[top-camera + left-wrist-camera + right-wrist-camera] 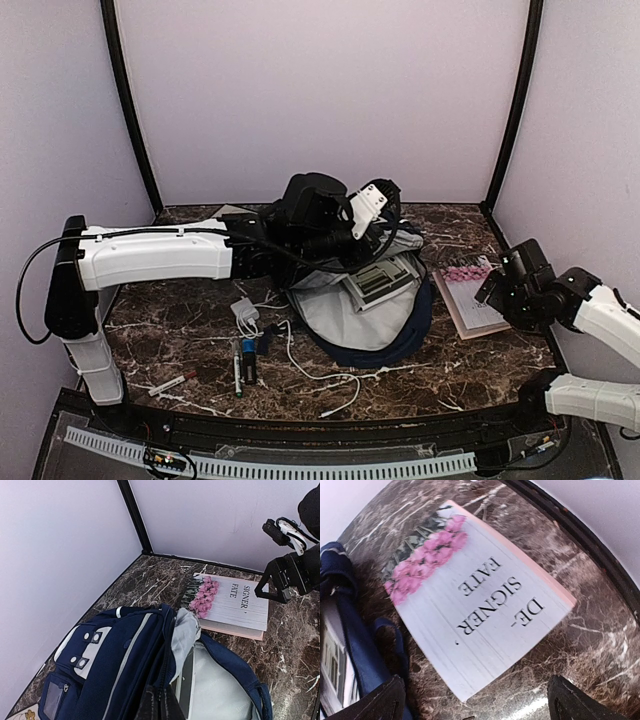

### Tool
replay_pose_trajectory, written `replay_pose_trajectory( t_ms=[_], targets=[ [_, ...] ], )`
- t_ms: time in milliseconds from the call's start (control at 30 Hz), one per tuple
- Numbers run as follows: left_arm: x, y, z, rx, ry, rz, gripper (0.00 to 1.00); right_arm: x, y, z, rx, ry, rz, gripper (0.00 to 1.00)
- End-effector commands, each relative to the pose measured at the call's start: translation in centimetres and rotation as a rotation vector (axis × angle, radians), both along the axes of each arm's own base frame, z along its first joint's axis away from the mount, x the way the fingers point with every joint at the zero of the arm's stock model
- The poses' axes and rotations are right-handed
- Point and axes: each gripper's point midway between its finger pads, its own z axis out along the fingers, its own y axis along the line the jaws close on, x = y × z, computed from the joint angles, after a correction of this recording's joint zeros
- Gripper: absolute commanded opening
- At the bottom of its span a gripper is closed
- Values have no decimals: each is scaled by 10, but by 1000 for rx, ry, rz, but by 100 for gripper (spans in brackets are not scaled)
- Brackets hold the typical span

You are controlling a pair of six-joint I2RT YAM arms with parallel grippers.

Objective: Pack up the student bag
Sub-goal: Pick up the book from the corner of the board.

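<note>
The right gripper (pixel 476 702) hangs with its jaws spread wide just above the near edge of a white book (pixel 480 595) with pink flowers on its cover. The book lies flat on the marble table (pixel 480 360). A blue strap (pixel 385 640) lies just beside the book. The left gripper (pixel 159 706) is clamped on the rim of the backpack (pixel 115 665), whose mouth gapes at mid-table, just left of the book. A flat grey thing (pixel 380 282) lies inside. Left of the backpack lie a white charger (pixel 244 310) with its cable and some pens (pixel 238 368).

Left gripper (pixel 160 706) pinched closed; right gripper (pixel 477 705) spread wide, pointing down.
</note>
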Motion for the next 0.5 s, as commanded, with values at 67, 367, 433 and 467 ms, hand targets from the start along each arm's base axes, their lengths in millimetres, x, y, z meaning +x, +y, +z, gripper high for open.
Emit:
replay_pose_trajectory(
  t_ms=[67, 367, 433, 467],
  targets=[
    [-5, 14, 78, -183, -100, 12, 0, -17, -15, -45, 116, 63, -213, 100],
    [-7, 16, 82, -186, -107, 7, 0, 19, -11, -67, 265, -86, -190, 96],
    [-8, 17, 83, -187, -106, 4, 0, 28, -11, -65, 281, -134, -143, 94],
    [-8, 17, 83, -187, -106, 3, 0, 30, -12, -66, 302, -148, -144, 93]
  ],
)
